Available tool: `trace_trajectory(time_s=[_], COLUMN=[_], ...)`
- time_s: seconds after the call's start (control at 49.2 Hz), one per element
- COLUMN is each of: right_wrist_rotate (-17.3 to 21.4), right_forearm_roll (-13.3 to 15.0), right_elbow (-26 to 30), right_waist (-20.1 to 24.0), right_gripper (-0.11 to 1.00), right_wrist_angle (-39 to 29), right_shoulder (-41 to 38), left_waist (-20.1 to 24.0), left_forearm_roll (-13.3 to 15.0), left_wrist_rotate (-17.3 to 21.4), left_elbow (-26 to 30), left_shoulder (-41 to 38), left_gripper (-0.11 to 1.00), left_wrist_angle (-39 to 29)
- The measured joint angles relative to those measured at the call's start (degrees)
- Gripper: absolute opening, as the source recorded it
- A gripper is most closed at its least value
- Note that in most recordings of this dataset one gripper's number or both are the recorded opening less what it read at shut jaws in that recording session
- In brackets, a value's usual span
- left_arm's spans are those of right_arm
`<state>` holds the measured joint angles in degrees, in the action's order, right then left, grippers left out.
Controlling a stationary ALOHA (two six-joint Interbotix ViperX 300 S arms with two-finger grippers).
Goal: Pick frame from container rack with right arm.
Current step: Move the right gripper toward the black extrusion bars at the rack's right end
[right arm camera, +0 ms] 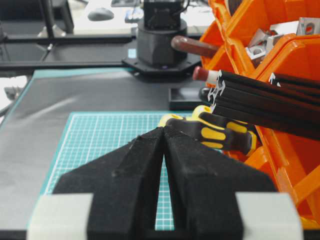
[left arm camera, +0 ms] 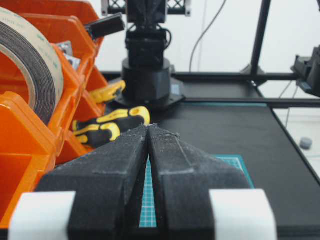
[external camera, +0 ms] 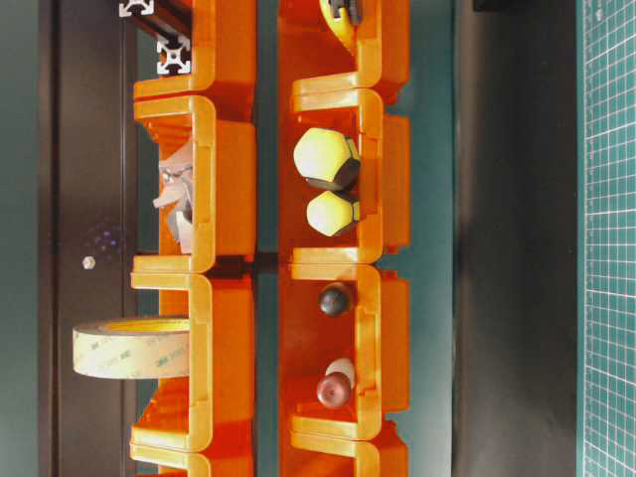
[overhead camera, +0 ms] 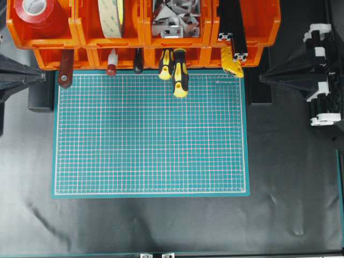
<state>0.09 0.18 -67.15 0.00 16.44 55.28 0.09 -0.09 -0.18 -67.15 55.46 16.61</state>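
Observation:
Black grooved frame bars (overhead camera: 239, 32) lie in the top right bin of the orange container rack (overhead camera: 140, 37), and their silvery cut ends stick out past its front. In the right wrist view the frame bars (right arm camera: 260, 100) sit up and to the right of my right gripper (right arm camera: 163, 128), apart from it. That gripper (overhead camera: 263, 78) is shut and empty, hovering off the mat's right edge. My left gripper (left arm camera: 149, 126) is also shut and empty, and stays by the mat's left edge (overhead camera: 43, 77). At table level, the frame ends (external camera: 172, 55) show at the rack's top (external camera: 229, 179).
Yellow-and-black screwdrivers (overhead camera: 180, 72) poke out of a lower bin onto the green mat (overhead camera: 150, 134). Other bins hold a red tape roll (overhead camera: 37, 13), a beige tape roll (overhead camera: 112, 16), metal brackets (overhead camera: 174, 19) and a brown-handled tool (overhead camera: 65, 67). A yellow tool (overhead camera: 232, 64) lies below the frame bin.

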Motion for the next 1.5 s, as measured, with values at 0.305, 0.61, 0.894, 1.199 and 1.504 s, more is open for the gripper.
trace_trajectory(time_s=[0.305,0.61,0.894,1.199,1.504], right_wrist_rotate=[3.7,3.9,4.0,9.7,20.3], right_forearm_roll=[-0.6,-0.1,8.3,24.5,48.5], right_elbow=[7.9,23.6,38.2,44.0,43.5], right_waist=[3.3,8.4,12.2,18.5,29.2], right_gripper=[0.01,0.01,0.01,0.01,0.01], right_wrist_angle=[-13.4,-37.6,-56.7,-69.5,-79.5], right_shoulder=[0.2,-4.0,-13.9,-20.4,-24.8], left_waist=[-0.3,-0.4,-0.4,-0.4,-0.4], left_forearm_roll=[-1.9,-2.0,-2.0,-1.9,-2.0], left_wrist_rotate=[-1.1,-1.1,-1.0,-1.4,-2.3], left_elbow=[4.6,6.0,6.1,6.0,6.1], left_shoulder=[0.3,0.0,-0.2,-0.2,0.1], left_gripper=[0.00,0.00,0.00,0.00,0.00], left_wrist_angle=[-4.4,-7.8,-8.1,-8.3,-9.4])
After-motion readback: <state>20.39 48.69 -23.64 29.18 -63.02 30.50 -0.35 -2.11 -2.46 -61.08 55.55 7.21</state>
